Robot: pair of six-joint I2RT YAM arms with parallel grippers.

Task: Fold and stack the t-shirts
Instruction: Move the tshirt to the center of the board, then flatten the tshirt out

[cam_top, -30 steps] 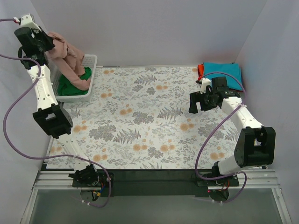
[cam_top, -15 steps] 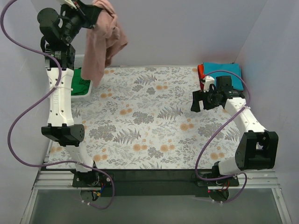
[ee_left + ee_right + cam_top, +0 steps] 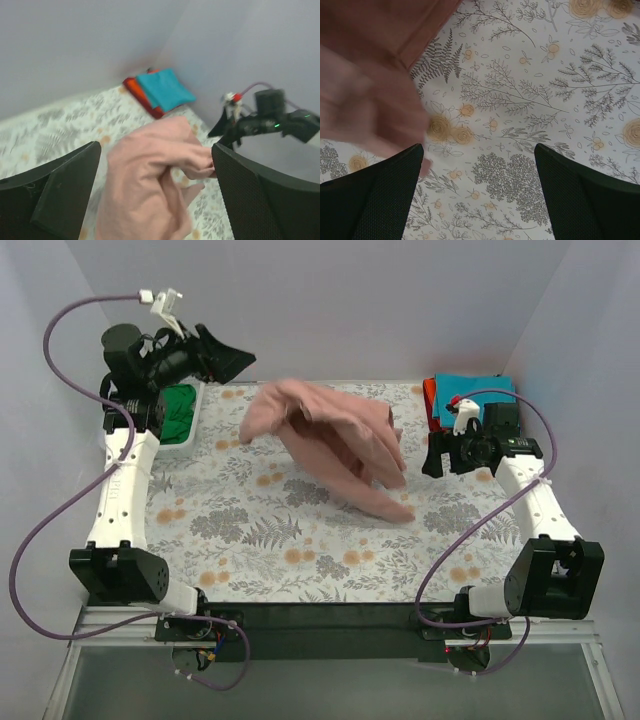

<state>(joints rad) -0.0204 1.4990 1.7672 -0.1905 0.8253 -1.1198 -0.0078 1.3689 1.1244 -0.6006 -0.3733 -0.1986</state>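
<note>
The dusty-pink t-shirt (image 3: pixel 330 445) flies crumpled through the air above the floral table cloth (image 3: pixel 250 540). Its long axis runs diagonally from ahead of and below the raised left gripper (image 3: pixel 228 358) to a trailing end just beside the right gripper (image 3: pixel 433 456), the nearer of the two. Both grippers stand with jaws spread and hold nothing. The shirt is motion-blurred in both wrist views, so it has not settled yet, and its collar, sleeves and print cannot be made out; the folded teal t-shirt (image 3: pixel 478 390) lies near the right gripper's far side.

Four t-shirts (image 3: pixel 330 440) (image 3: pixel 178 405) (image 3: pixel 482 390) (image 3: pixel 430 393), one basket (image 3: pixel 172 448), two arms (image 3: pixel 120 480) (image 3: pixel 535 502)
</note>
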